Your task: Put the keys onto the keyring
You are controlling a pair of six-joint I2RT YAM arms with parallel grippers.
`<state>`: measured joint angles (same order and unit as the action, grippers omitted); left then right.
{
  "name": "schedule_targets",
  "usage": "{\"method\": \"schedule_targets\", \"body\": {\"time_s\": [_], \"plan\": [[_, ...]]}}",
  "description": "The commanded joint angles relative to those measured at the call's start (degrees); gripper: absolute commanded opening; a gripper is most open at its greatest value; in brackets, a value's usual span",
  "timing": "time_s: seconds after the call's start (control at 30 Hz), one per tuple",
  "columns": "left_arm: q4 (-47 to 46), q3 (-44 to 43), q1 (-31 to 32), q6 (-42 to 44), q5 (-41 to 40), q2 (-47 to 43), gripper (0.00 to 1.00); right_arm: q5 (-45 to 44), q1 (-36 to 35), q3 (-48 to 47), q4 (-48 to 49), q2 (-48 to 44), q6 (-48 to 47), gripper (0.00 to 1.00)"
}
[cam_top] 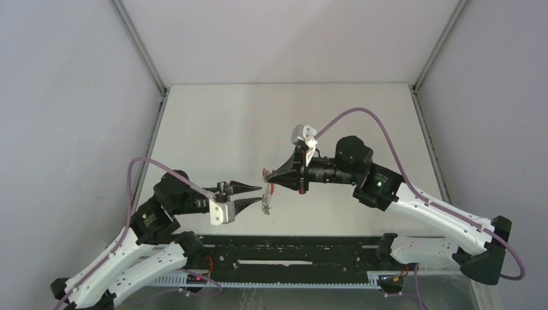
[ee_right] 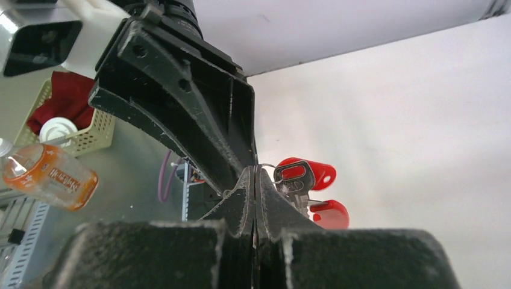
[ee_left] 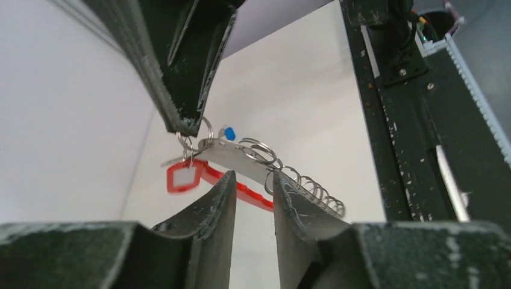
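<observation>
Two keys (ee_left: pixel 182 179) hang with one keyring (ee_left: pixel 241 191) above the counter (cam_top: pixel 213 129), mid-scene: both red-headed; a small blue tag (ee_left: pixel 229 133) peeks from behind the rings. Your right jaws are closed on a silver ring of it; your left jaws stand parted near the red band. You can't count the overlapping rings.

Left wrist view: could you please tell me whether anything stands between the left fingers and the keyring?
Nothing visible does. The left gripper stands open right at the keyring, which hangs from the shut right gripper; its red band shows between the fingers.
</observation>
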<state>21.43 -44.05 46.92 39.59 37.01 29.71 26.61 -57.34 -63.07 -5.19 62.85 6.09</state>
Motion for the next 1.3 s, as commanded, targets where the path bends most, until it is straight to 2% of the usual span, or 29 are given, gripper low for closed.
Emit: {"method": "schedule_targets", "body": {"time_s": [0.0,0.1,0.17,0.4,0.53,0.83,1.03,1.27], "plan": [[-5.12,-3.12,0.31,-14.41,-4.38,1.09,0.36,-2.57,0.12,4.47,13.46,-4.27,2.19,0.0],[-8.69,-3.94,0.32,-21.04,-7.58,0.9,0.46,-1.43,0.04,7.42,17.0,-5.59,1.82,0.0],[-10.05,-4.89,0.37,-23.7,-9.52,0.95,0.49,-0.78,0.04,8.98,18.59,-6.5,1.23,0.0],[-6.88,-7.9,0.34,-24.0,-0.16,3.12,0.49,3.5,0.13,10.95,20.73,-7.54,-1.71,0.0],[-2.82,-9.29,0.31,-20.66,2.7,4.73,0.46,5.97,-0.05,10.95,21.16,-7.41,-2.84,0.0],[-0.95,-10.63,0.33,-19.44,0.52,6.62,0.45,8.62,-0.51,9.03,18.87,-5.91,-5.19,0.0],[-0.96,-10.49,0.33,-19.81,0.14,6.93,0.38,7.84,-1.72,7.26,16.86,-4.95,-7.78,0.0],[0.38,-10.26,0.36,-18.8,0.25,7.07,0.16,6.88,-2.38,6.22,15.5,-4.69,-9.49,0.0]]}}
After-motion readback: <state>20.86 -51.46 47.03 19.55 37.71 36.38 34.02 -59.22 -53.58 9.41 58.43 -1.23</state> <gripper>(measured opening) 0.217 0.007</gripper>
